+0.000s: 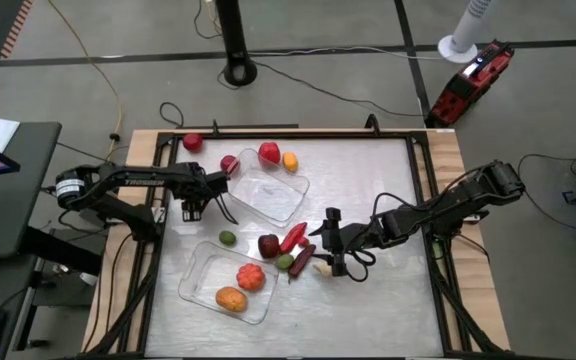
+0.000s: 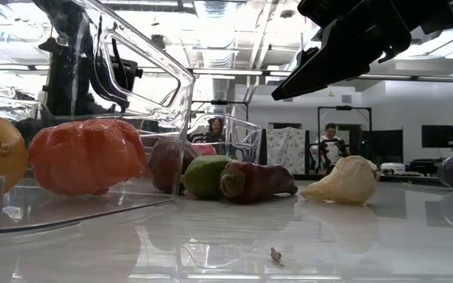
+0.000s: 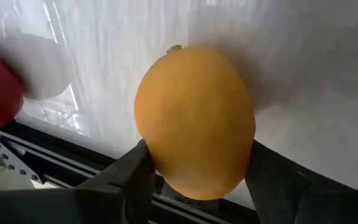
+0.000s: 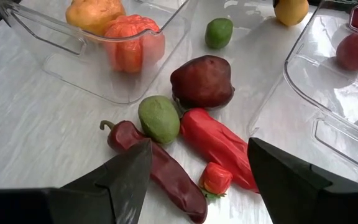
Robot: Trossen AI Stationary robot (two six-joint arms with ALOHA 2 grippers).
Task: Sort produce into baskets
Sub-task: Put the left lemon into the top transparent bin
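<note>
Lower-left basket [image 1: 200, 268] holds an orange fruit [image 1: 231, 298] and a red-orange tomato [image 1: 251, 277]. Upper basket [image 1: 286, 198], centre frame, looks bare. Left gripper [image 1: 194, 209] clenched on a yellow lemon [image 3: 194, 121]. Right gripper [image 1: 334, 242] spread above loose produce [image 1: 293, 237].

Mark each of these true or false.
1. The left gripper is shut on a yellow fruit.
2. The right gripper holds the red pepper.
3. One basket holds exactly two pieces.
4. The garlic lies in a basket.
1. True: the left gripper clamps the yellow fruit.
2. False: the right gripper hangs open and empty above the red pepper.
3. True: see this basket.
4. False: the garlic lies on the table.
</note>
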